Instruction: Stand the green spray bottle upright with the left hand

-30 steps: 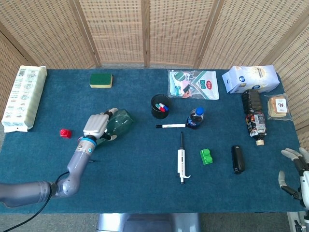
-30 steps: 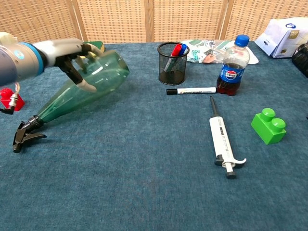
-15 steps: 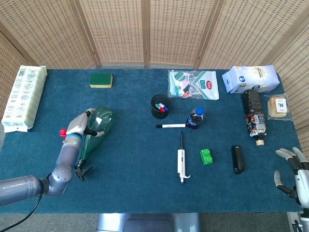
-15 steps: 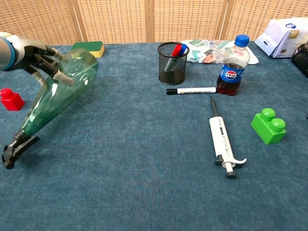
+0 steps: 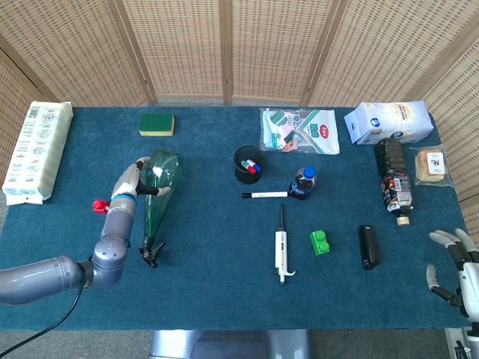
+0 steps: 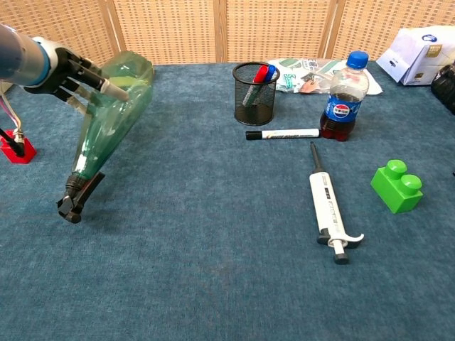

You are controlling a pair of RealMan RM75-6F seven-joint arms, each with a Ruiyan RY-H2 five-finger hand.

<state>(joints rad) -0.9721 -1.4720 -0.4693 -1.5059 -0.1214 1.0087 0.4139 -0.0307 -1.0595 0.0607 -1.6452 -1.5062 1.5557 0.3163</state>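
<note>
- Swinging steeply since the earlier frames, the translucent green plastic spray bottle is now tilting nozzle-down at the left of the chest view, its black trigger head touching the blue felt table and its broad base raised toward the upper right.
- Robot's left hand is gripping the bottle's wide end, fingers wrapping around the green body; in the head view the same hand is sitting left of centre.
- Robot's right hand is idling at the lower right corner of the head view, fingers apart, holding nothing.
- Small red block is lying at the far left edge, near the bottle.
- Risk, by judgement: the bottle is inverted, so it needs turning over to stand on its base; the smooth, tapering plastic could be slipping through the fingers, or the pivoting nozzle could be skidding across the felt and toppling the bottle toward the red block.
</note>
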